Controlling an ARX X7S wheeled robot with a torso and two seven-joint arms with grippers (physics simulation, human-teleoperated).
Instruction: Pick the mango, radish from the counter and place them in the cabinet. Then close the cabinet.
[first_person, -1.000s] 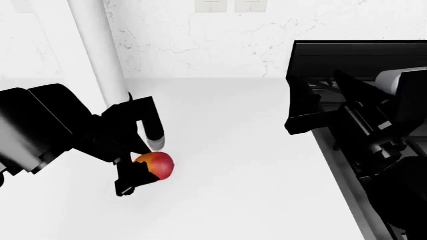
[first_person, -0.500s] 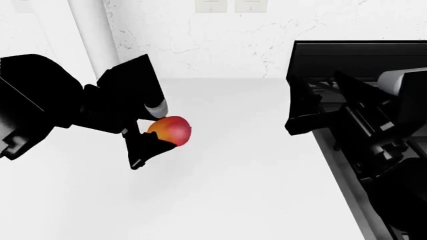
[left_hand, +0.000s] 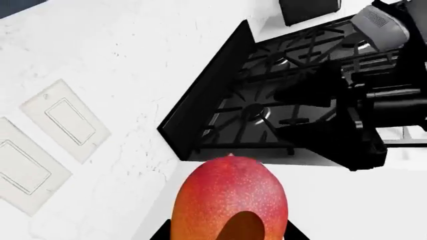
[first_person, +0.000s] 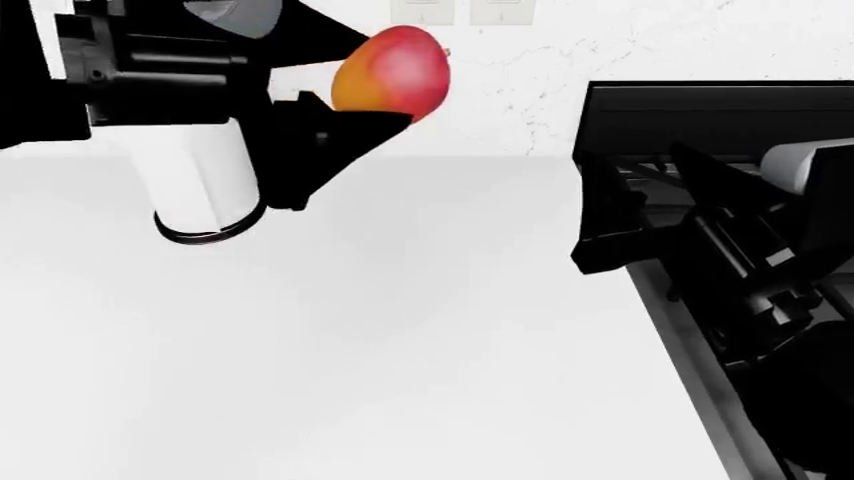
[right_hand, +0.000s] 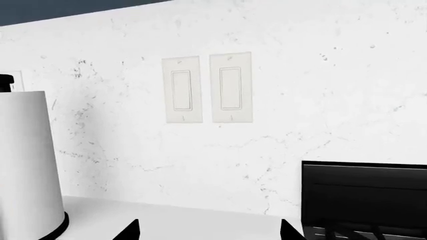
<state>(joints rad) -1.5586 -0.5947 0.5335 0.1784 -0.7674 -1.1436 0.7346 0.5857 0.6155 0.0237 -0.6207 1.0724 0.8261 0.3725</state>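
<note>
In the head view the left claw (first_person: 358, 108) sits at about 11 o'clock, raised well above the white table (first_person: 400, 330), and it is closed on the mango (first_person: 390, 72). The fruit rests between the dark fingers (first_person: 334, 135), its red blush toward the wall and its orange-yellow side toward the arm. In the left wrist view the mango (left_hand: 229, 199) fills the near foreground, seated in the claw with black finger parts showing at both sides of its base; beyond it lie the black gas stove (left_hand: 280, 110) and two wall switch plates (left_hand: 65, 120). A white cylinder (first_person: 200, 180) stands on the table just below the left arm. The right claw (first_person: 627, 225) hovers at 3 o'clock over the stove's edge; it is open. The right wrist view shows only the tips of its fingers (right_hand: 130, 231), apart, with nothing visible between them. The radish is not visible.
</note>
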